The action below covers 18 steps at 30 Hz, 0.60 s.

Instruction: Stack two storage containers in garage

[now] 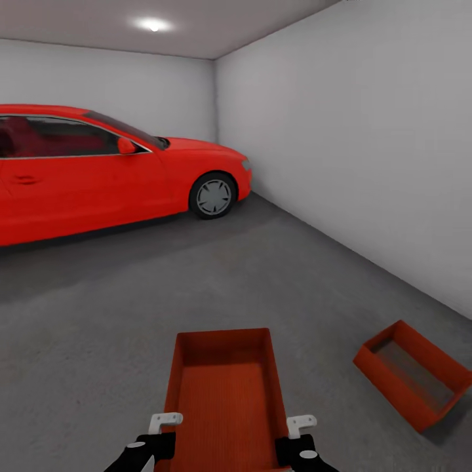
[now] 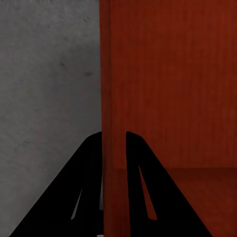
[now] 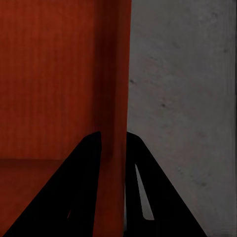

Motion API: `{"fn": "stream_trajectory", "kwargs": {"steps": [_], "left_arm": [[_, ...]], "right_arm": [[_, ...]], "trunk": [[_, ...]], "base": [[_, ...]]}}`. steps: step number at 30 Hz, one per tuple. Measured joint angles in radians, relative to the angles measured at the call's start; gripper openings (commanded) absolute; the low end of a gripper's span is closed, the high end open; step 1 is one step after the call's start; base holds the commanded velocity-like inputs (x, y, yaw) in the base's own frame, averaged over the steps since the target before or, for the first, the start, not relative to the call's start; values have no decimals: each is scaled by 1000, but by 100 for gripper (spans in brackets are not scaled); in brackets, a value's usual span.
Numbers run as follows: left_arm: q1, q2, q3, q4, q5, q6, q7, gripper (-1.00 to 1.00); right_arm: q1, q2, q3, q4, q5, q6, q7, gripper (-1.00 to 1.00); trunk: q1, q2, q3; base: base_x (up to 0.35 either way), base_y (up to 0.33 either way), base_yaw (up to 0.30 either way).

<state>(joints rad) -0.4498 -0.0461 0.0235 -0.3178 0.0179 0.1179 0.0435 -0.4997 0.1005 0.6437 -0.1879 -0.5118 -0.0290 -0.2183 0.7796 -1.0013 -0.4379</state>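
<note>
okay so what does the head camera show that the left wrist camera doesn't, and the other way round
Head camera alone: a red car, pale grey walls, a second orange bin lying on the floor off to the right, and the right gripper. Left wrist camera alone: a close look at the left gripper, one finger on each side of the bin's thin wall. Both: the held orange bin and the grey concrete floor.
</note>
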Motion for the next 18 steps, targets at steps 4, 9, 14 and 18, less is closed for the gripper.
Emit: {"fn": "stream_trajectory", "kwargs": {"steps": [4, 9, 14, 18], "left_arm": [[0, 0, 0, 0, 0, 0, 0, -100], [0, 0, -1, 0, 0, 1, 0, -100], [0, 1, -1, 0, 1, 2, 0, -100], [0, 0, -2, 0, 1, 1, 0, -100]], "right_arm": [[0, 0, 0, 1, 0, 0, 0, -100], [0, 0, 0, 1, 0, 0, 0, -100], [0, 1, 0, 2, 0, 0, 0, -100], [0, 0, 0, 1, 0, 0, 0, -100]], "trunk": [[0, 0, 0], [0, 0, 0], [0, 0, 0], [0, 0, 0]], "base": [[0, 0, -229], [0, 0, -229], [0, 0, -229], [0, 0, -229]]}}
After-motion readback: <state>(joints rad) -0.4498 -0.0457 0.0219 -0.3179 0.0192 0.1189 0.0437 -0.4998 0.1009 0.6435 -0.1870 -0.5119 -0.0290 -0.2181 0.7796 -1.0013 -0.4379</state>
